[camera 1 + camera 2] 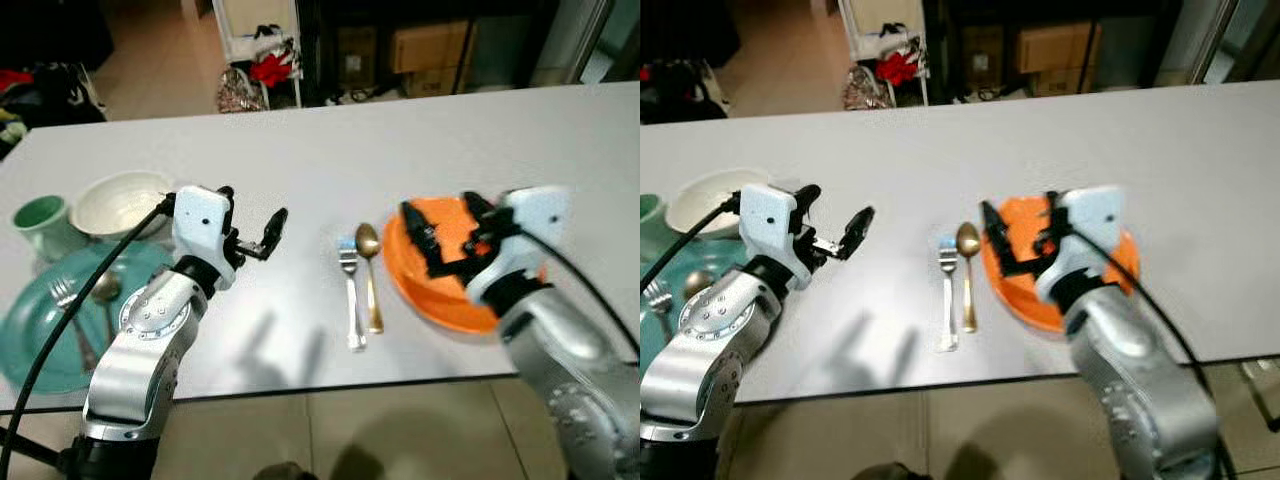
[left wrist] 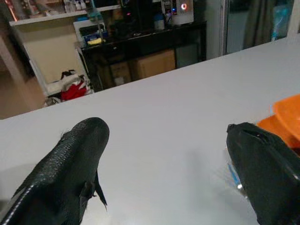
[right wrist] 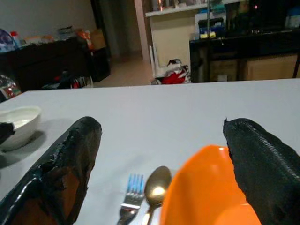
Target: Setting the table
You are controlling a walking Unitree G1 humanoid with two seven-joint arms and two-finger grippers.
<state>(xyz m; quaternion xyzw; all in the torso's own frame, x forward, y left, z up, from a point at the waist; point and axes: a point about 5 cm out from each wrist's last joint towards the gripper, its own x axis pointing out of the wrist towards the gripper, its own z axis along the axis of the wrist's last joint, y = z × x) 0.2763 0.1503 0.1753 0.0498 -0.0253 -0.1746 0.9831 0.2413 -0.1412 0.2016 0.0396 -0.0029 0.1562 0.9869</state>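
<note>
An orange plate (image 1: 440, 295) lies near the table's front edge on the right. Just left of it a silver fork (image 1: 352, 300) and a gold spoon (image 1: 370, 275) lie side by side, handles toward me. My right gripper (image 1: 447, 225) is open well above the plate, with nothing between its fingers. The right wrist view looks over the plate's rim (image 3: 206, 187) at the fork (image 3: 130, 192) and spoon (image 3: 157, 187). My left gripper (image 1: 252, 215) is open and empty above bare table left of the cutlery.
At the far left a teal plate (image 1: 35, 340) carries a second fork (image 1: 70, 310) and spoon (image 1: 105, 295). Behind it stand a white bowl (image 1: 118, 203) and a green mug (image 1: 42, 222). Beyond the white table (image 1: 400, 140) are boxes and bags on the floor.
</note>
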